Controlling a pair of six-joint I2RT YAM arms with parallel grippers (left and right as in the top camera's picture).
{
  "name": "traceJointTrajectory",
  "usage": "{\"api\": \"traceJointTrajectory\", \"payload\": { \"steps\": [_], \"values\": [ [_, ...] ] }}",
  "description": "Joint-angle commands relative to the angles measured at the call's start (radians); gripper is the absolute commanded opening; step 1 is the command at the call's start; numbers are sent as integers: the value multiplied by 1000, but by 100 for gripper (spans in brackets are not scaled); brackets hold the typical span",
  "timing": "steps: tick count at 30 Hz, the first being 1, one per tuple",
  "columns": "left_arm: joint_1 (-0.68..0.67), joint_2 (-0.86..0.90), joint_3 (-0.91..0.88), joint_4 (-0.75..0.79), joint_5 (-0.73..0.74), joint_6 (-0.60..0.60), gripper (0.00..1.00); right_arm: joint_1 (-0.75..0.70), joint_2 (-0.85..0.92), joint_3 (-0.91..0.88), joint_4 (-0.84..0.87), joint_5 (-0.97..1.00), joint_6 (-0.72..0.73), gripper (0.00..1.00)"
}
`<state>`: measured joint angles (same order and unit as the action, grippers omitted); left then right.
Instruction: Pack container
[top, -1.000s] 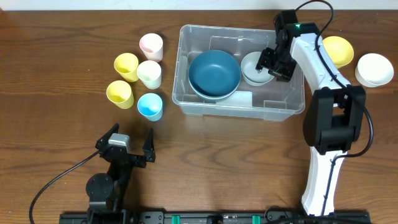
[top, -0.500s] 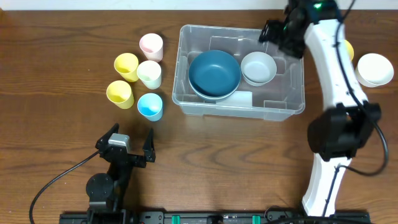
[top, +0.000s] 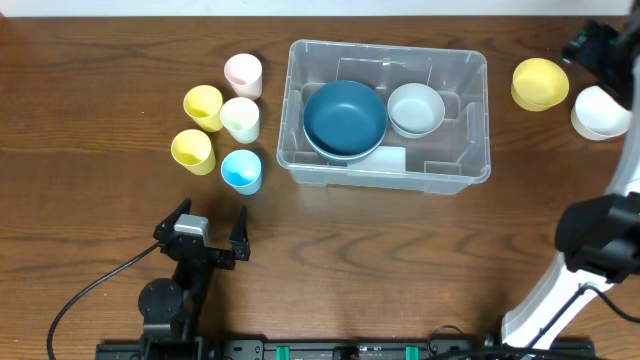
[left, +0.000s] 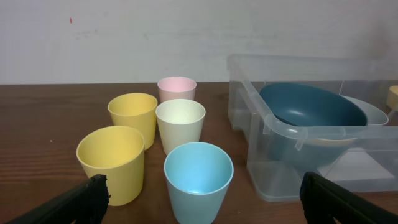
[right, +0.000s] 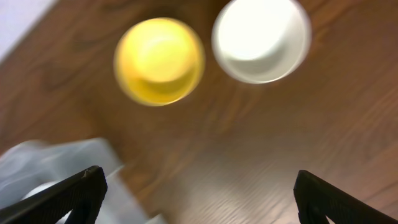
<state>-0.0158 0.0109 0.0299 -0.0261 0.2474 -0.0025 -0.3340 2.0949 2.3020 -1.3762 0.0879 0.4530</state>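
**Mia:** Where is the container (top: 388, 47)?

**Ben:** It sits in the middle of the table (top: 380, 250), open at the top. 2 bowls are inside it. The big blue bowl (top: 345, 115) is on its left side, and the small grey bowl (top: 415, 108) is just beside that.

**Mia:** What is outside the container?

**Ben:** 5 cups stand in a bunch left of the container: a pink cup (top: 243, 72), a cream cup (top: 241, 118), a light blue cup (top: 241, 170), a yellow cup (top: 203, 105) and a second yellow cup (top: 192, 150). A yellow bowl (top: 538, 82) and a white bowl (top: 598, 112) sit right of the container.

**Mia:** And the grippers?

**Ben:** The left gripper (top: 208, 228) is in front of the container, near the cups. Its jaws are spread wide and hold nothing. The right gripper (right: 198, 177) is up over the 2 bowls right of the container. Its jaws are spread wide too, with nothing in them.
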Motion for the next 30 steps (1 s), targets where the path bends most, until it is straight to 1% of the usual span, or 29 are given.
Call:
{"api": "traceJointTrajectory", "payload": {
  "steps": [1,5,8,20,24,30],
  "values": [
    [4,-7,-26,-21,-1,6,98,-62,53,-9,23,16,-152,97],
    [4,-7,-26,-21,-1,6,98,-115,113,-9,66,13,-303,99],
    [4,-7,-26,-21,-1,6,98,-138,163,-9,89,13,-387,99],
    [4,-7,-26,-21,-1,6,98,-158,378,-9,130,13,-668,99],
    [4,-7,-26,-21,-1,6,98,-157,426,-9,159,13,-714,99],
    [4,-7,-26,-21,-1,6,98,-157,441,-9,213,13,-724,99]
  ]
}}
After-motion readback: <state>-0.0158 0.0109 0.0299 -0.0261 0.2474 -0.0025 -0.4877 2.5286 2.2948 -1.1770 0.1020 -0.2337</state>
